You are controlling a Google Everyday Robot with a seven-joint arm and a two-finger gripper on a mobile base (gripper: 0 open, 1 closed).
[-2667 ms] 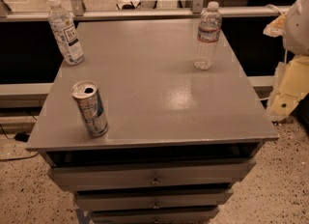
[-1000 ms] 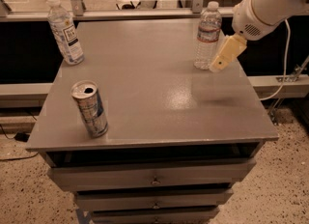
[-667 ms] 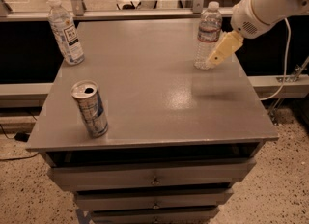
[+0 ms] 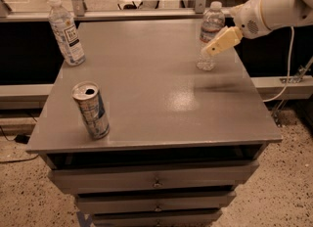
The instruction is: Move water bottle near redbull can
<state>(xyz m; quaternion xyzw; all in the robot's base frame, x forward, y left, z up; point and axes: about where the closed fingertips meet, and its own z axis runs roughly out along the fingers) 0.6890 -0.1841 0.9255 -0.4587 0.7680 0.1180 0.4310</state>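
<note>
The water bottle (image 4: pixel 212 25), clear ribbed plastic with a white cap and a narrow red-and-white label band, stands upright at the far right of the grey table top (image 4: pixel 156 94). My gripper (image 4: pixel 211 49) reaches in from the right on a white arm and overlaps the bottle's middle, right at it. The redbull can (image 4: pixel 91 109), silver and blue with an opened silver top, stands near the front left corner, far from the bottle.
A second clear bottle with a large white dark-printed label (image 4: pixel 66 30) stands at the far left corner. The table is a drawer cabinet with drawers (image 4: pixel 156 179) below its front edge. A railing runs behind it, and a cable hangs at the right.
My arm has come in from the right side of the table and the gripper has moved left up to the water bottle. The bottle, the can and the other bottle have not moved.
</note>
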